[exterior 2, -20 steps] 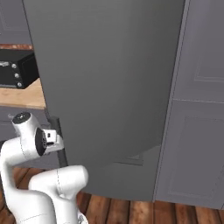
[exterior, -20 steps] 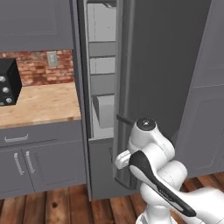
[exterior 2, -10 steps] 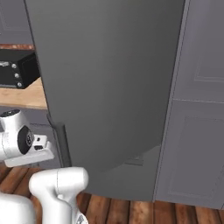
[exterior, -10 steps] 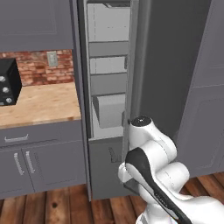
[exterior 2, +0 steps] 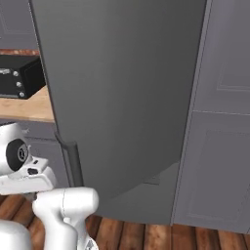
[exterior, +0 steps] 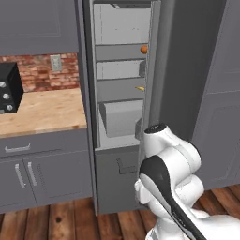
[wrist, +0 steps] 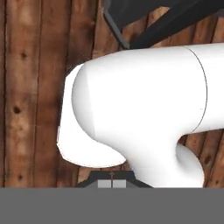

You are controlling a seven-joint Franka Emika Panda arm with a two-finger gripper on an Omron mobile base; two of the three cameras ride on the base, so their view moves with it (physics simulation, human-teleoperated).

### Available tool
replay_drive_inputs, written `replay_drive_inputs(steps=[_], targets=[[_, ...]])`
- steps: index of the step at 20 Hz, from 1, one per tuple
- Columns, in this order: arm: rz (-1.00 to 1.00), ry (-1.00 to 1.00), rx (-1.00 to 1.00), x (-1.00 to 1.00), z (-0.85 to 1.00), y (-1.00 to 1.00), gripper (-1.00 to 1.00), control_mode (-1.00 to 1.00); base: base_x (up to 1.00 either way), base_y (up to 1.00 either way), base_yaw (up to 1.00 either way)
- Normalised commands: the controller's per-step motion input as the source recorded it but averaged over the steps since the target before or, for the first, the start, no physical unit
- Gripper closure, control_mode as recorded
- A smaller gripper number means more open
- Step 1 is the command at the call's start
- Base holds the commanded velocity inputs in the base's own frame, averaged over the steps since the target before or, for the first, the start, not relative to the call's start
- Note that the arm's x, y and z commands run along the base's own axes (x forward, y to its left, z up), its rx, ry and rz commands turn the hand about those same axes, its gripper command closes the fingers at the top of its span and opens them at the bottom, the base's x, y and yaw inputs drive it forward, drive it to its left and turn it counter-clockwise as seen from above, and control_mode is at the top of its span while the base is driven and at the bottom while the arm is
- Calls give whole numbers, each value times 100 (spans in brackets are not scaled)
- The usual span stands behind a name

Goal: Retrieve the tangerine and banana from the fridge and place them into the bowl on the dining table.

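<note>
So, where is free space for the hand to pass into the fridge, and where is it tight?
The fridge stands open by a tall gap between its left wall and the door. The shelf spaces look mostly bare; the tangerine and banana sit at the right edge, beside the door. Lower down it is crowded: the arm stands before the drawer.

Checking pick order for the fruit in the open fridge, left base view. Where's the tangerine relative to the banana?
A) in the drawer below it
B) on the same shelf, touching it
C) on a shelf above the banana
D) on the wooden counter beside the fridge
C: the tangerine sits at the right edge of an upper shelf inside the fridge, and the banana lies on the shelf below it.
</note>
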Motion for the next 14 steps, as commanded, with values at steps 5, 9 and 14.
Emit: replay_drive_inputs(steps=[5,9,14], targets=[[-39,-10,-4,-36,0,-62,100,-100,0,0,0],[-32,-21,0,-6,0,-70,100,-100,0,0,0],[-24,-31,0,0,0,-63,100,-100,0,0,0]])
